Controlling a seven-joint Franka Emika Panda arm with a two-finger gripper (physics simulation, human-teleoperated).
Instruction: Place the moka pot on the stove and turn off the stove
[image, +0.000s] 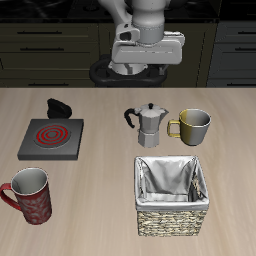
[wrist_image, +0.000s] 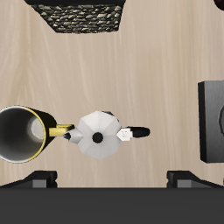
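Your arm hangs at the top centre of the exterior frame, wrist pointing down. Your gripper (image: 146, 62) holds nothing; its fingers (wrist_image: 39, 181) are spread apart.

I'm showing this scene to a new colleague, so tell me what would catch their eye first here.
Probably the glowing red spiral burner on the flat dark-grey square stove, near one side of the table. Next, the small silver faceted moka pot at mid-table, close beside an olive-grey mug, with the robot's claw hanging above and behind it. Nearer the front edge stand a lined wicker basket and a patterned red mug.
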